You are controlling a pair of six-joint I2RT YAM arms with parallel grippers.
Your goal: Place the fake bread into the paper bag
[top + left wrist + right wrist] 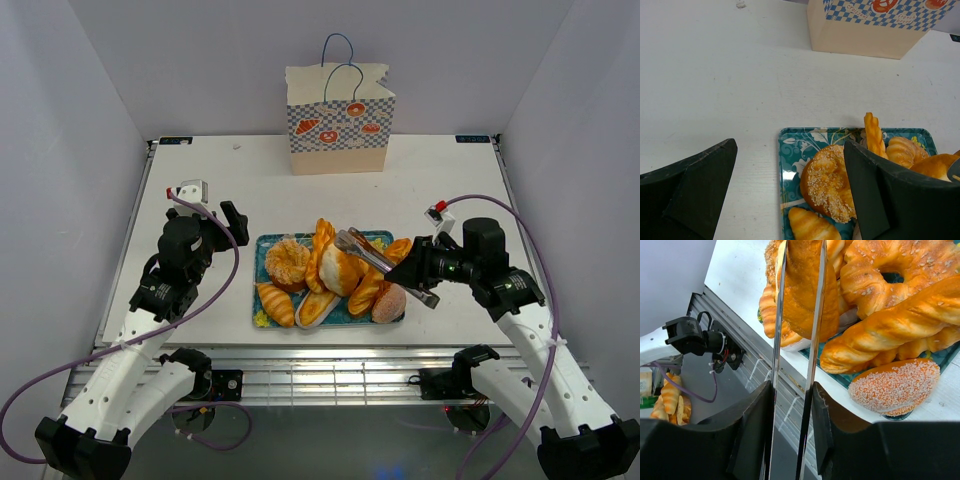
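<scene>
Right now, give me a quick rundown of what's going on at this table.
The right end effector is shut on the metal tongs, and their arms straddle one golden piece of the fake bread piled on the teal tray. The left end effector is open and empty, poised beside the tray's left side. The paper bag stands upright at the far edge of the table, well apart from the tray. The pictures show no bread in it.

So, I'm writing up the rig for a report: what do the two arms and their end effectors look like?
Both arms match: the left arm and right arm have white lower links and black upper links. A purple cable loops along each. The left end effector and right end effector have chunky matte-black, wedge-shaped fingers.
</scene>
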